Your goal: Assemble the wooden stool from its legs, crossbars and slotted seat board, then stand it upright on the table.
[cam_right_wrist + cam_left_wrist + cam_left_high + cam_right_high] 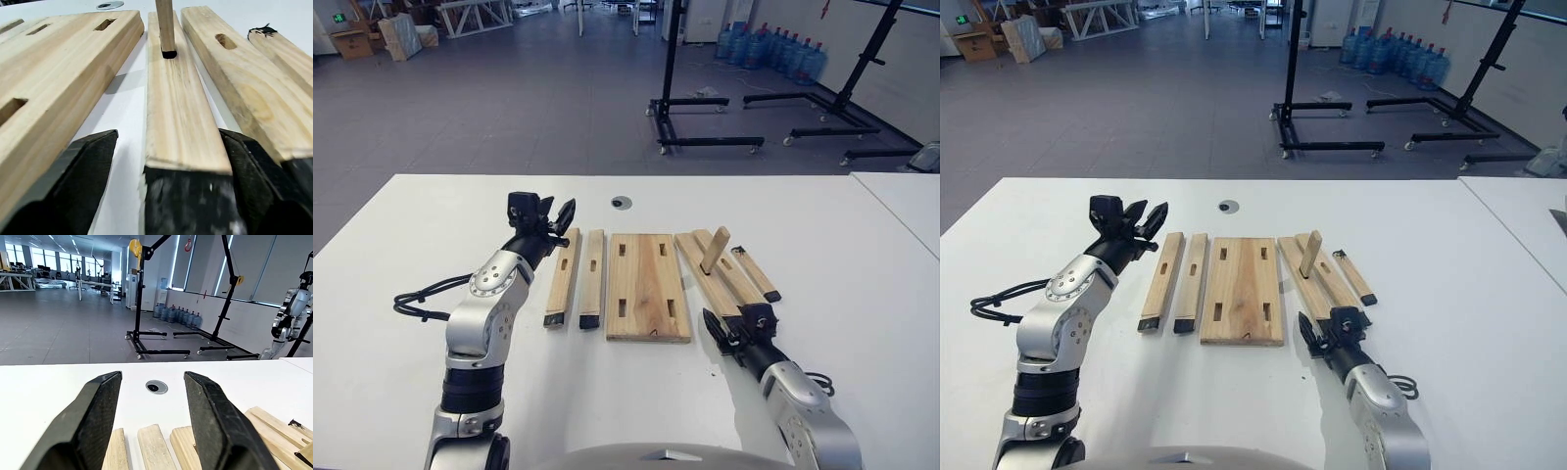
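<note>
The left gripper (556,213) is held over the far ends of two slotted legs (563,277) lying side by side. Its fingers (83,426) are partly open with nothing between them. Ahead of it the white table (460,206) runs bare to the far edge, except for a round grommet (622,203). On its outer side the surface is open to the table's left edge, and a black cable (416,299) loops near that arm's elbow.

The right gripper (729,321) sits low, its fingertips (73,181) well apart on either side of the black-painted near end of a third leg (181,112), not closed on it. Just inward of it lies the seat board (648,286). Outward lie a fourth leg (234,73) and then a shorter crossbar (756,273). Ahead of this gripper a short peg (715,250) stands tilted, and the right wrist view shows its black foot fitted into the third leg's slot. Farther outward the table is open up to the seam with a second table (911,196).

The left wrist view takes in black stands (156,333) and another humanoid robot (293,308) on the floor beyond. A green sign (337,17) far back is too small to read.
</note>
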`<state>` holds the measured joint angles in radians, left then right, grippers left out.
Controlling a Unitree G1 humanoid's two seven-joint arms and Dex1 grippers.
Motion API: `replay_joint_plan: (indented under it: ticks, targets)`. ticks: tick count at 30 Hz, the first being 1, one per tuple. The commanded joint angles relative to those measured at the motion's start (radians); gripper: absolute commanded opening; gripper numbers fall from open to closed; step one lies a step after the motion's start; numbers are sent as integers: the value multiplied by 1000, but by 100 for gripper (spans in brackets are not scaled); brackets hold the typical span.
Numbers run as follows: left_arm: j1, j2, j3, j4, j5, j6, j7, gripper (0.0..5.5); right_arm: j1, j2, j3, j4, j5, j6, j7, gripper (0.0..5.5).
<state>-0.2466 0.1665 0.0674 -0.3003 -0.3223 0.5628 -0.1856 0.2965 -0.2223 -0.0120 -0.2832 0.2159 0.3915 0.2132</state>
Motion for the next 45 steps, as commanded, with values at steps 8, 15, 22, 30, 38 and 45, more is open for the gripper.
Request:
replay_joint_plan:
  ticks: [8,15,22,30,38,45]
  targets:
    - [-28,7,15,21,10,0,7,231,-34,-31,43,58,-87,40,-3,204]
    - [-177,-15,142,65,-108,89,49,231,-138,22,-49,7,-95,-225,-60,204]
    - [-385,-145,418,135,-776,463,228,231,-241,-8,39,-86,-145,-357,16,204]
    - [-358,-108,331,128,-1140,558,395,231,-262,-10,153,-190,-112,-333,131,204]
    - [-355,-58,287,167,-1175,491,403,231,-256,4,200,-219,-87,-300,153,204]
    - [-382,-39,307,202,-1260,409,410,200,-229,2,228,-247,-4,-249,196,204]
